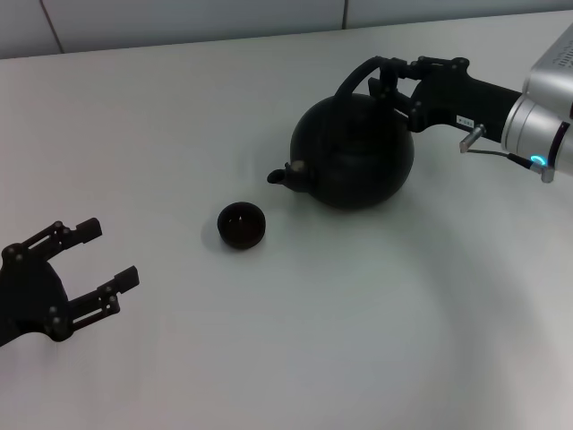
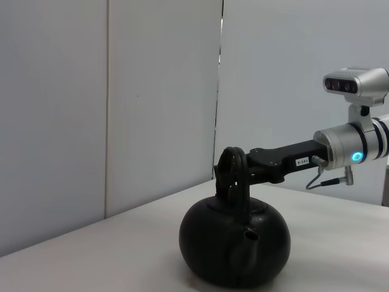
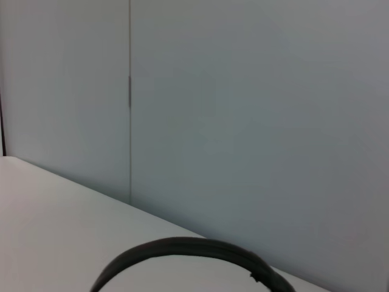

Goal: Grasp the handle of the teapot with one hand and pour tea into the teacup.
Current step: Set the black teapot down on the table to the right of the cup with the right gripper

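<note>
The black teapot (image 1: 354, 157) stands on the white table, its stubby spout pointing left toward the teacup (image 1: 242, 224), a small black bowl just off the spout. My right gripper (image 1: 387, 79) reaches in from the right and is opening at the top of the arched handle (image 1: 351, 82). The left wrist view shows the teapot (image 2: 234, 243) resting on the table, with the right gripper (image 2: 230, 173) loosening around the handle (image 2: 234, 159). The handle (image 3: 182, 249) shows as a dark arc in the right wrist view. My left gripper (image 1: 109, 253) is open and empty at the near left.
The white table (image 1: 313, 340) stretches around the teapot and cup. A pale wall (image 1: 179, 22) runs along the table's far edge. The right arm's silver forearm (image 1: 546, 125) hangs over the far right of the table.
</note>
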Robot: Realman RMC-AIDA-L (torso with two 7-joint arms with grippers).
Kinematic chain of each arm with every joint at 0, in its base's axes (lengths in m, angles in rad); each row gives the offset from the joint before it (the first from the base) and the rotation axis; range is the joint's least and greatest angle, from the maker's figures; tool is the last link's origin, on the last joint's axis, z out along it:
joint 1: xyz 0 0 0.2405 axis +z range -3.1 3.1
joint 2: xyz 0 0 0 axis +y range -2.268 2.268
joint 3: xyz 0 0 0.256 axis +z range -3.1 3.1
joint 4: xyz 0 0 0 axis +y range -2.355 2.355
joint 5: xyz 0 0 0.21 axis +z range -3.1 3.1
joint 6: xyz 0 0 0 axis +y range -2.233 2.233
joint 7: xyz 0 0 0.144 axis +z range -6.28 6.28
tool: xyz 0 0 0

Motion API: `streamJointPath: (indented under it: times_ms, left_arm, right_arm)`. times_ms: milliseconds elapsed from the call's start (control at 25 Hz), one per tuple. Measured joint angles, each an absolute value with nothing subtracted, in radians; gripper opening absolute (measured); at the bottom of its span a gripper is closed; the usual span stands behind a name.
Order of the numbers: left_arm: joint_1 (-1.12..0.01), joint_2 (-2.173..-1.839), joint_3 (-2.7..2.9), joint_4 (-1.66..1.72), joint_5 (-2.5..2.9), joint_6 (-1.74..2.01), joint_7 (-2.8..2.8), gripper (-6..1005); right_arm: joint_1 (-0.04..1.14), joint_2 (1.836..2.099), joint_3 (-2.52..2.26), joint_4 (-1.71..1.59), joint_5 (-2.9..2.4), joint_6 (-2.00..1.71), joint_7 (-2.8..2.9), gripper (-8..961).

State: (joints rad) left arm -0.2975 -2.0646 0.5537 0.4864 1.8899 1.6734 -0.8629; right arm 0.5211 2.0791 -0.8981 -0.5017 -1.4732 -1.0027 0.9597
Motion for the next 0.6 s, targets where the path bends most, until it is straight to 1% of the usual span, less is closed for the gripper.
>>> streamJointPath:
  times_ms: [120, 400, 480, 600]
  left_arm:
    - [-0.298, -2.065, 0.554, 0.487, 1.89, 1.674, -0.864, 789]
    - [-0.298, -2.065, 0.554, 0.488, 1.89, 1.674, -0.865, 789]
    - [-0.298, -2.065, 0.555, 0.488, 1.89, 1.674, -0.865, 789]
    - [-0.299, -2.065, 0.556, 0.488, 1.89, 1.674, -0.865, 789]
  right_arm:
    - [0.52, 2.078, -0.897, -0.505, -1.471, -1.002, 0.959, 426]
    - [0.513, 2.079, -0.896, -0.512, -1.471, -1.014, 0.958, 605]
    - [0.489, 2.081, -0.896, -0.528, -1.468, -1.045, 0.95, 656]
    - [0.421, 2.085, -0.888, -0.558, -1.421, -1.136, 0.926, 727]
